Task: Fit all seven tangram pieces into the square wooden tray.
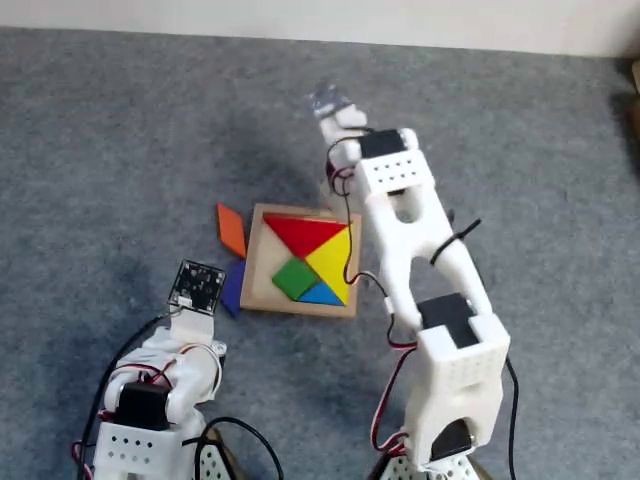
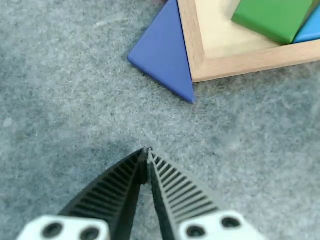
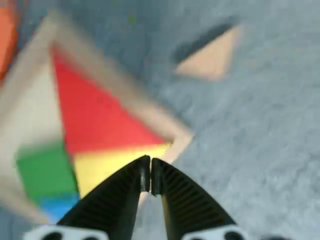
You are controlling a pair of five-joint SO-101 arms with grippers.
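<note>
The square wooden tray [image 1: 262,258] lies mid-table and holds a red triangle [image 1: 305,235], a yellow triangle [image 1: 335,262], a green square [image 1: 295,278] and a light blue triangle [image 1: 322,294]. Its left part is bare wood. An orange parallelogram [image 1: 232,230] lies on the carpet left of the tray. A dark blue triangle [image 2: 167,52] rests against the tray's outer rim [image 2: 240,62]. My left gripper [image 2: 148,152] is shut and empty, low over the carpet just short of that triangle. My right gripper [image 3: 150,175] is shut and empty above the tray's corner by the yellow triangle [image 3: 107,167]. A pale peach triangle [image 3: 212,60] lies on the carpet beyond the tray.
Grey carpet covers the whole table. The right arm [image 1: 420,250] stretches along the tray's right side, with its cables hanging over the tray's edge. Open carpet lies to the left and at the back.
</note>
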